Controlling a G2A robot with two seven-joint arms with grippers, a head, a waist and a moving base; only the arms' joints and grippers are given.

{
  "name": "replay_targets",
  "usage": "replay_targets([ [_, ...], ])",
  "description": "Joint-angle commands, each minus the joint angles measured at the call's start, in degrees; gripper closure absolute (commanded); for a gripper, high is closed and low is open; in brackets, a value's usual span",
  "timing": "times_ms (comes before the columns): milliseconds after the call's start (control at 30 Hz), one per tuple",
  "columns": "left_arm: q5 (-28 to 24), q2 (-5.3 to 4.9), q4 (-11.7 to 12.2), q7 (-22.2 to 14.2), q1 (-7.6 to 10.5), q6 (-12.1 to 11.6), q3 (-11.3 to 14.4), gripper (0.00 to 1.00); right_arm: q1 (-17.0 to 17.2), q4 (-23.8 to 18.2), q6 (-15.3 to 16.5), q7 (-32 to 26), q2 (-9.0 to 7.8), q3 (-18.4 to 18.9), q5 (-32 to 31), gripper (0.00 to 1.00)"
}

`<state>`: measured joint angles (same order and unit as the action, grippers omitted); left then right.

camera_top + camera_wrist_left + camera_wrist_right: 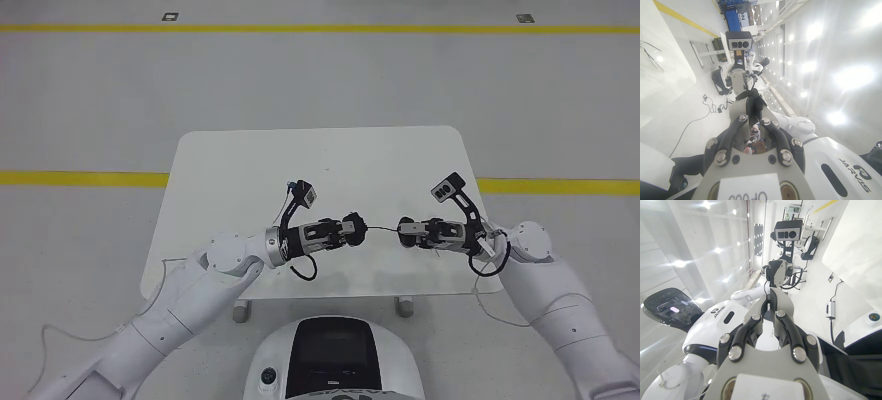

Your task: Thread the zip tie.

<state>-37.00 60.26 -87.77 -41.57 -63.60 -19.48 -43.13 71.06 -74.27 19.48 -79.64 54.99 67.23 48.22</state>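
A thin black zip tie (382, 230) spans the short gap between my two grippers, above the table's front half. My left gripper (358, 228) is shut on one end of it; in the left wrist view the black strap (753, 109) runs between the closed fingers (738, 113) to the tips. My right gripper (404, 230) faces it and is shut on the other end, a ribbed black strip (773, 302) pinched between its fingers (785, 302). The two grippers point at each other, tips only a little apart.
The white table (320, 160) lies under both arms, with its front edge nearer my body than the grippers. In the left wrist view, a few thin dark strips (653, 56) lie on the table top. Grey floor with yellow lines (80, 178) surrounds it.
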Motion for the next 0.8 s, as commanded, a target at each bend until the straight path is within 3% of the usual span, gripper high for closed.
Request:
replay_targets([
  [0, 0.0, 0.0, 0.0, 0.0, 0.0, 0.0, 0.0, 0.0, 0.0, 0.0, 0.0, 0.0, -0.09, 0.4, -0.2, 1.0],
  [300, 0.7, -0.02, -0.8, 1.5, -0.6, 0.3, -0.4, 0.0, 0.1, 1.0, 0.0, 0.0, -0.43, 1.4, 1.1, 1.0],
  [500, 1.2, -0.27, -1.4, -1.9, -1.0, 1.2, -1.3, 0.0, 0.2, 1.2, 0.0, 0.0, -0.72, 1.1, 3.2, 1.0],
  [767, 2.0, 1.01, -1.2, -2.7, 0.79, 2.5, 1.3, 0.0, 0.0, -0.9, 0.0, 0.0, -1.34, -1.2, 5.4, 1.0],
])
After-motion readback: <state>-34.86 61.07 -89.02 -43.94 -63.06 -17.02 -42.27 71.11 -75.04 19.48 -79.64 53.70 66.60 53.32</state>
